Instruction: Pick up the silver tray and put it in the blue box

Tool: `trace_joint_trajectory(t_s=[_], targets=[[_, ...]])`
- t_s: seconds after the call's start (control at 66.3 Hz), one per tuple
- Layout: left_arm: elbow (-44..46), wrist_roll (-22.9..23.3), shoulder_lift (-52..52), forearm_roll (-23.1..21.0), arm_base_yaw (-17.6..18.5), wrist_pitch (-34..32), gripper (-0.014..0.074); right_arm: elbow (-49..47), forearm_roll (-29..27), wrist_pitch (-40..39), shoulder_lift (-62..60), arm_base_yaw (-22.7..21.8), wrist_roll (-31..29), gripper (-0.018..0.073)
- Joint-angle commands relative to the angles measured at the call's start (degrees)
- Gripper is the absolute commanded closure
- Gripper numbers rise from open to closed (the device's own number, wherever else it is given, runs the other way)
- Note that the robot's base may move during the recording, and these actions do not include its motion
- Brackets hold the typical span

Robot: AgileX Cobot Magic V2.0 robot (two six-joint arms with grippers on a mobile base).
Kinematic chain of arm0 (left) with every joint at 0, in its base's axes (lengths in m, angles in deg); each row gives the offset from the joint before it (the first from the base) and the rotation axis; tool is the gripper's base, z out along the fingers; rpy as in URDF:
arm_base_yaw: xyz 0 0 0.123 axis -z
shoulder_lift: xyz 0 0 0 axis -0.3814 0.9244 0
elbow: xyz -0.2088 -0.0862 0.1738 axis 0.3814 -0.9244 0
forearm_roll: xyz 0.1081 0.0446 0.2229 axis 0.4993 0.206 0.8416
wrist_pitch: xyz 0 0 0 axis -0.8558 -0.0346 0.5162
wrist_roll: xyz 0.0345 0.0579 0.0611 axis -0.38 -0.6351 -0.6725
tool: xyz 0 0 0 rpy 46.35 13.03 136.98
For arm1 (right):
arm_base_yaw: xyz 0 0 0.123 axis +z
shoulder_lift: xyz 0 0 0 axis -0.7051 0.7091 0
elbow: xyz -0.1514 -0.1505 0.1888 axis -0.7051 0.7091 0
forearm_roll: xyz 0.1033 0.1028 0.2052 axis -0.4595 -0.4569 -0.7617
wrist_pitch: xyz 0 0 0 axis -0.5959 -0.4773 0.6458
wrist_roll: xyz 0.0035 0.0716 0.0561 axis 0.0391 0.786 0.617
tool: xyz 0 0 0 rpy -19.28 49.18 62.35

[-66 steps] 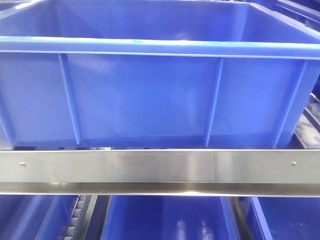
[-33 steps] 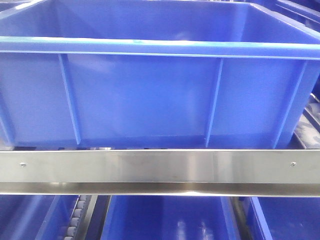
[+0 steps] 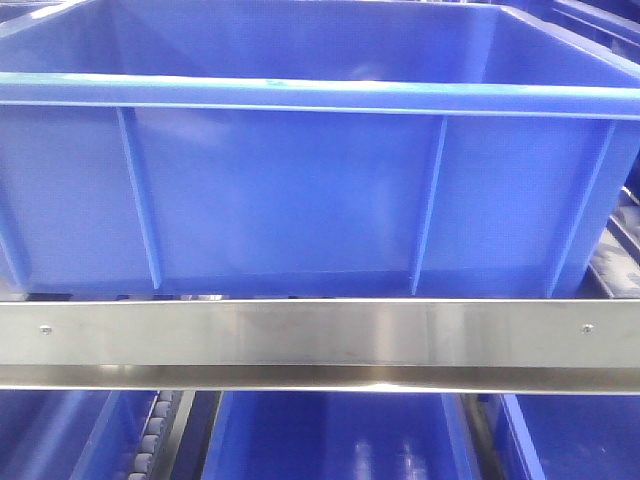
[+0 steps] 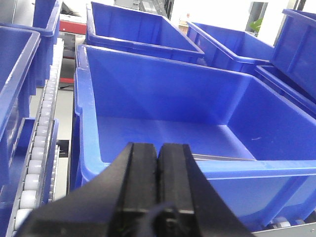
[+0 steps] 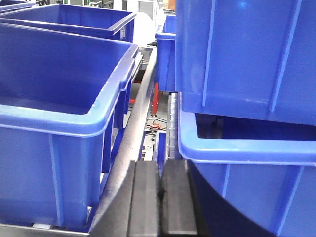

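A steel shelf rail (image 3: 320, 335) ran across the front view, and the blue box (image 3: 300, 190) sat directly above it on a roller track (image 4: 37, 158). More blue crates (image 4: 143, 32) stood behind and alongside.

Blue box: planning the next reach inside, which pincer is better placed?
Left, probably: the left pincer points over the blue box's rim into it; the right pincer faces a gap between crates.
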Motion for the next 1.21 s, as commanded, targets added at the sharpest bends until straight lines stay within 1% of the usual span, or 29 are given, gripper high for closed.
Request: trace_joint_trajectory(t_s=[0.0,0.453,0.498,0.558,0.589,0.634,0.649,0.679,0.709,0.77,0.83,0.906,0.951,1.041,1.162,1.192], targets=[[1.65,0.49,0.53,0.07,0.09,-4.83,0.0700,0.11,0.06,-4.59,-1.26,-0.42,-0.05,0.0510],[1.65,0.49,0.53,0.07,0.09,-4.83,0.0700,0.11,0.06,-4.59,-1.26,-0.42,-0.05,0.0510],[1.65,-0.13,0.26,1.49,0.01,-4.60,0.0700,0.11,0.06,-4.59,-1.26,-0.42,-0.05,0.0510],[1.65,-0.72,-0.57,1.13,-0.74,-3.86,0.0700,0.11,0.06,-4.59,-1.26,-0.42,-0.05,0.0510],[1.52,-3.12,-0.94,-0.77,-1.48,-2.20,0.0700,0.11,0.06,-4.59,-1.26,-0.42,-0.05,0.0510],[0.76,-10.43,-1.78,-5.14,-2.70,-0.72,0.0700,0.11,0.06,-4.59,-1.26,-0.42,-0.05,0.0510],[0.45,-14.54,-2.16,-7.50,-3.35,-0.46,0.0700,0.11,0.06,-4.59,-1.26,-0.42,-0.05,0.0510],[-0.51,-19.99,-2.74,-11.03,-4.34,-0.46,0.0700,0.11,0.06,-4.59,-1.26,-0.42,-0.05,0.0510],[-1.72,-25.41,-3.62,-16.89,-6.05,-0.90,0.0700,0.11,0.06,-4.59,-1.26,-0.42,-0.05,0.0510],[-4.41,-31.29,-4.99,-23.19,-8.57,-2.46,0.0700,0.11,0.06,-4.59,-1.26,-0.42,-0.05,0.0510],[-7.81,-33.40,-6.49,-25.88,-11.80,-5.16,0.0700,0.11,0.06,-4.59,-1.26,-0.42,-0.05,0.0510],[-11.72,-33.38,-7.96,-26.13,-15.18,-8.81,0.0700,0.11,0.06,-4.59,-1.26,-0.42,-0.05,0.0510],[-14.45,-33.38,-8.99,-26.13,-16.60,-11.43,0.0700,0.11,0.06,-4.59,-1.26,-0.42,-0.05,0.0510],[-17.90,-32.88,-11.26,-26.13,-18.17,-13.39,0.0700,0.11,0.06,-4.59,-1.26,-0.42,-0.05,0.0510],[-21.36,-32.51,-13.46,-25.30,-18.42,-15.40,0.0700,0.11,0.06,-4.59,-1.26,-0.42,-0.05,0.0510],[-21.37,-32.51,-14.02,-25.30,-18.56,-14.63,0.0700,0.11,0.06,-4.59,-1.26,-0.42,-0.05,0.0510]])
